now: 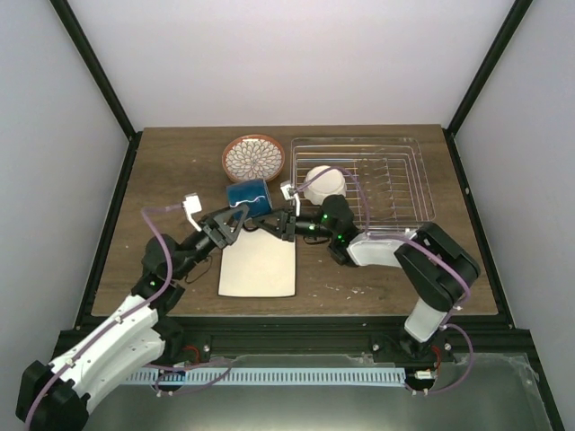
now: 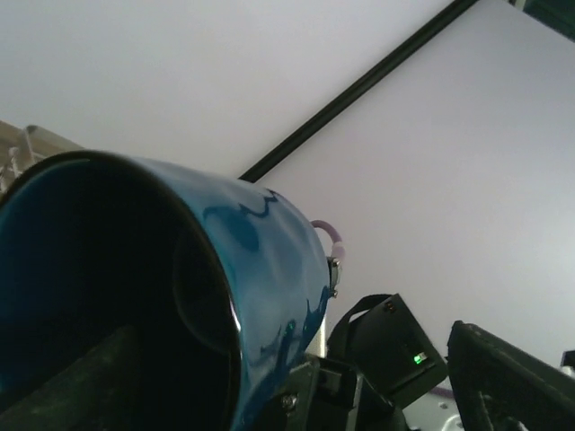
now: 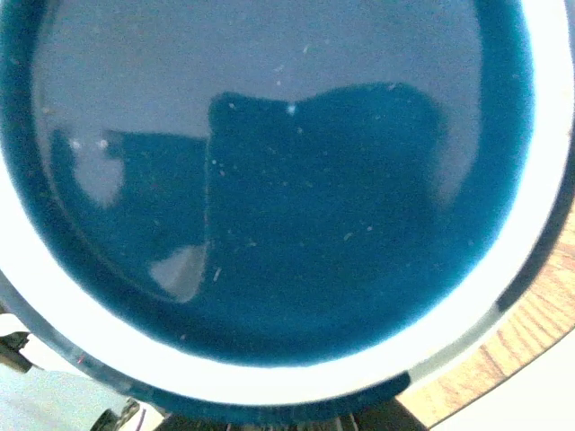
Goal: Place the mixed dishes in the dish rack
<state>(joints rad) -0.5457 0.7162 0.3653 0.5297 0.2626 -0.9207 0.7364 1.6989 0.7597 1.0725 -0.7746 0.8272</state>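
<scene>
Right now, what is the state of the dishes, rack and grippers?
dark blue mug, on its side, lifted
white bowl, inside dish rack
patterned plate, flat on table
cream plate, flat on table
dish rack, holds only the bowl
left gripper, open
right gripper, shut on mug

Close-up dark blue mug [image 3: 269, 224] underside

We find no readable text, label, brand, number or sign in any of the three views. The dark blue mug [image 1: 247, 195], seen close up from both wrists, shows only wavy-patterned glaze. The round patterned plate [image 1: 254, 158] carries a petal motif with no lettering.
</scene>
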